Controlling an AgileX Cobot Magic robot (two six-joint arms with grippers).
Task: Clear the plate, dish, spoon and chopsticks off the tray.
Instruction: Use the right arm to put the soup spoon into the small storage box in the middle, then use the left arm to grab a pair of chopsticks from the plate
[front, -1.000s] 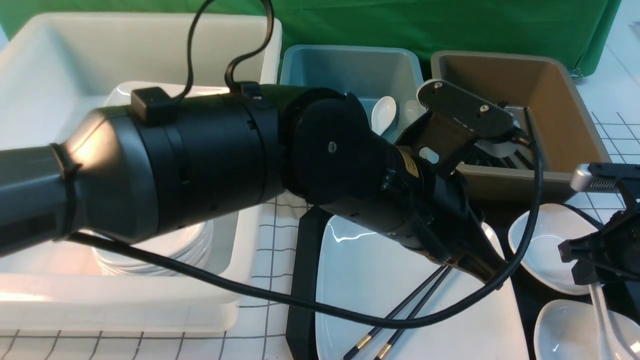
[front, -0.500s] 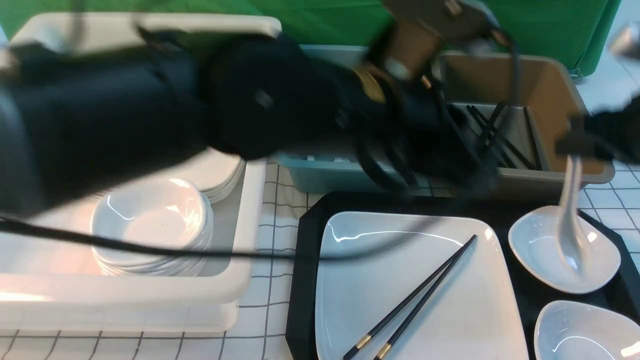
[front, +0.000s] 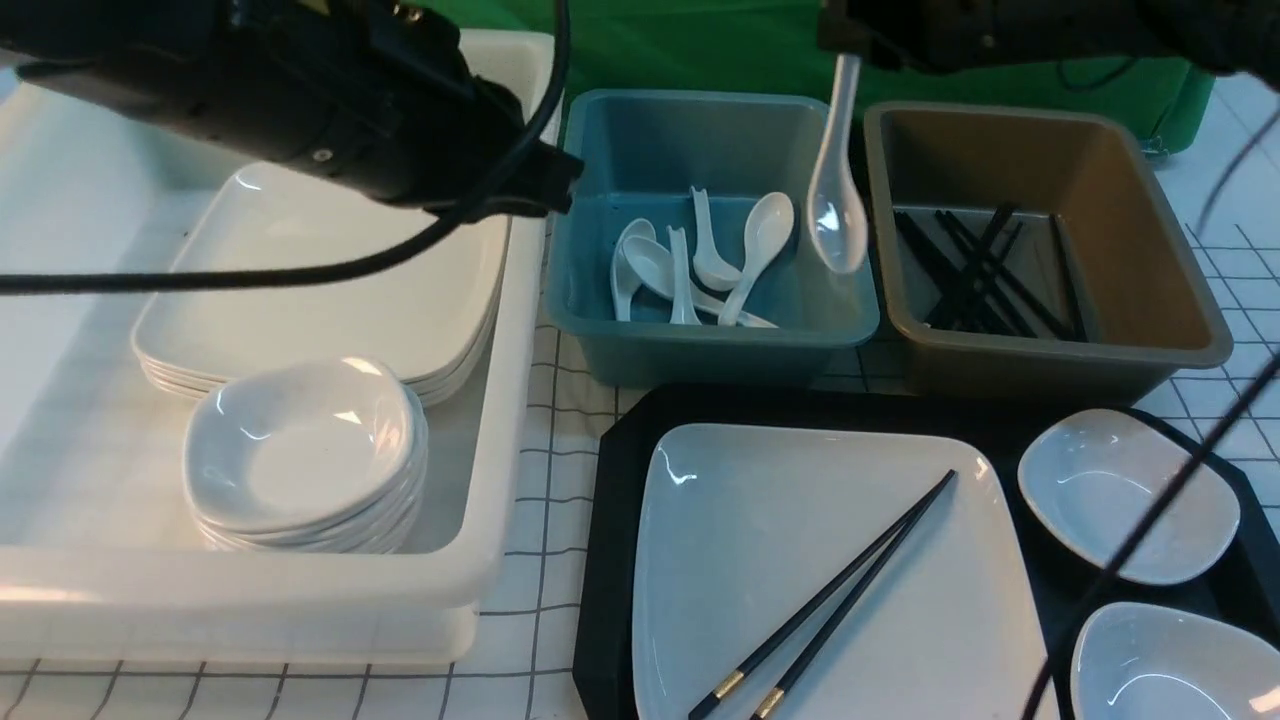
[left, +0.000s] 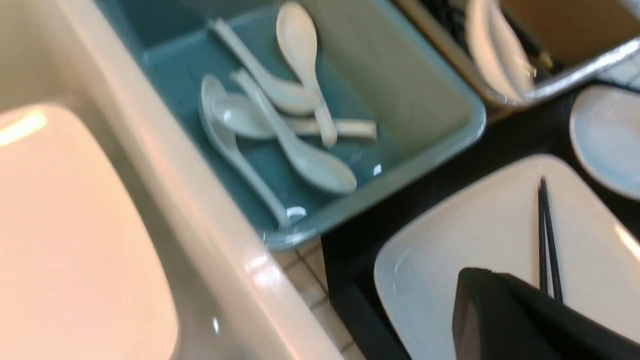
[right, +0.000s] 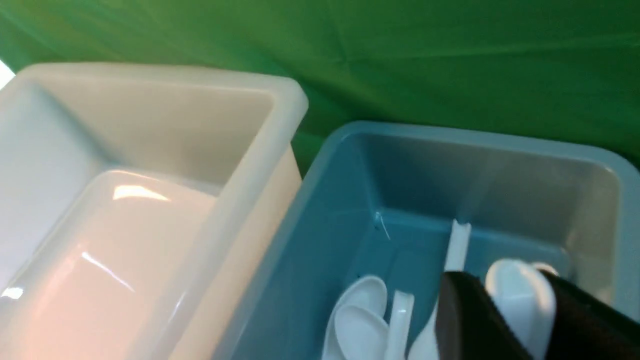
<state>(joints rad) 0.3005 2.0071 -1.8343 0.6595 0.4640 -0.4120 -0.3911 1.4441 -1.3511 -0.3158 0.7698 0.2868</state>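
While the right arm (front: 1050, 30) reaches leftward, its jaws grip the spoon (front: 838, 215) by its handle, hanging over the blue tub (front: 700, 355); the left arm (front: 300, 100) hovers over the white tub (front: 500, 560), jaws closed.

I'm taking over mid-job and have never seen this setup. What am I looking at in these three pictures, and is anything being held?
This is a two-armed robot. The wide picture looks forward from between its arms; the other two come from cameras on each wrist. The right gripper is shut on a white spoon, hanging bowl-down over the blue tub of spoons. The left gripper is shut and empty, up near the white tub of plates. On the black tray lie a square plate with chopsticks on it and two small dishes. The brown tub holds more chopsticks.
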